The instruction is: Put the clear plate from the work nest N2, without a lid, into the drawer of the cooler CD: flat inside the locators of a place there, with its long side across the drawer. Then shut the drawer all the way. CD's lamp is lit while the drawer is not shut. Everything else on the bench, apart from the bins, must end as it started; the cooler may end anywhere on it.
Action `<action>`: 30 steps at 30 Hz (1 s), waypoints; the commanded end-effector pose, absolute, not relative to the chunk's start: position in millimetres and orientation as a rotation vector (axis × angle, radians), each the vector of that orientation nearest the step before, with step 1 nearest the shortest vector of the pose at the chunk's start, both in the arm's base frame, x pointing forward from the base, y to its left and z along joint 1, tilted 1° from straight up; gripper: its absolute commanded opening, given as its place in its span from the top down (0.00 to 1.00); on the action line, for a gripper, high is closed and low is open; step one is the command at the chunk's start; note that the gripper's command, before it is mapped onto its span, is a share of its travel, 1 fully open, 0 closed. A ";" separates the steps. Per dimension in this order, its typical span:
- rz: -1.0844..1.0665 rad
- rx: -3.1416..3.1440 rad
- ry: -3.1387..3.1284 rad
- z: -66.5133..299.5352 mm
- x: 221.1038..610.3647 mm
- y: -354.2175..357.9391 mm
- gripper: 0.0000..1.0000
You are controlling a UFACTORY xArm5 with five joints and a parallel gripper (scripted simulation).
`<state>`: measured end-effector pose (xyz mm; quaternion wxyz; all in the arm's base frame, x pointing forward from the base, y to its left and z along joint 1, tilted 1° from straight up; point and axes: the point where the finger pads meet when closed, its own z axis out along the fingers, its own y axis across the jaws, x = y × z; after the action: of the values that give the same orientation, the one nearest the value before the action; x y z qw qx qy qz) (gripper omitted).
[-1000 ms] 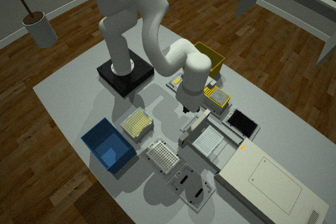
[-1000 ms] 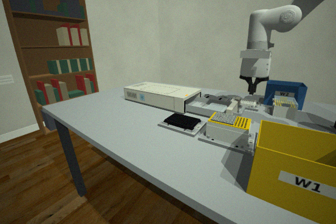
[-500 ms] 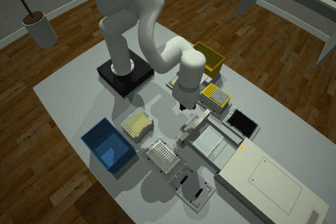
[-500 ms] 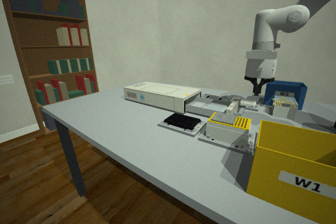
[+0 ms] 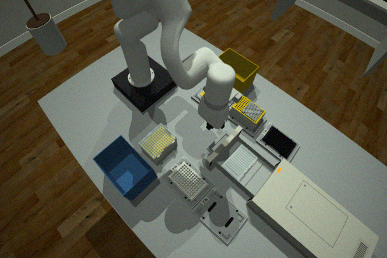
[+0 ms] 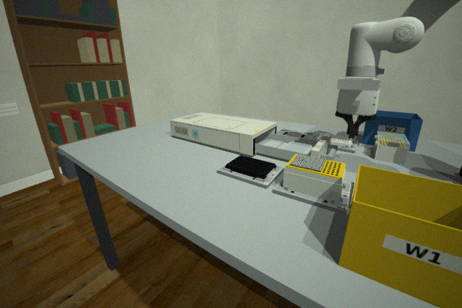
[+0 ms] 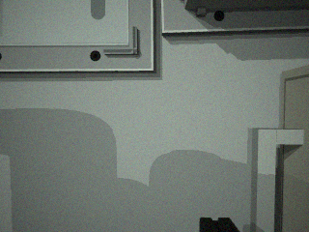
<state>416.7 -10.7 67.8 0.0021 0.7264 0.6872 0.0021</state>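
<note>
The clear plate lies flat in the open drawer of the cream cooler, with its long side across the drawer. The cooler's orange lamp is lit. My gripper is shut and empty. It hangs just above the bench, on the outer side of the drawer's front panel, and does not touch it. An empty work nest lies in front of the cooler.
A white well plate on a nest, a yellow tip box and the blue bin lie to one side. A black plate, a tip box and the yellow bin lie on the other.
</note>
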 end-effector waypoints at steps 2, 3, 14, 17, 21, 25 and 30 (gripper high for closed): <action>0.029 2.284 2.161 62.8 418.4 -10.6 1.00; 0.029 2.284 2.161 61.1 418.5 -10.6 1.00; 0.028 2.284 2.161 42.8 418.6 -10.3 1.00; 0.028 2.284 2.161 41.1 418.6 -10.3 1.00; 0.028 2.284 2.161 34.4 418.7 -10.2 1.00; 0.028 2.284 2.161 27.7 418.7 -10.1 1.00; 0.028 2.284 2.161 19.4 418.8 -10.0 1.00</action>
<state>417.4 -10.0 23.7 0.0025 0.7264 0.6872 0.0025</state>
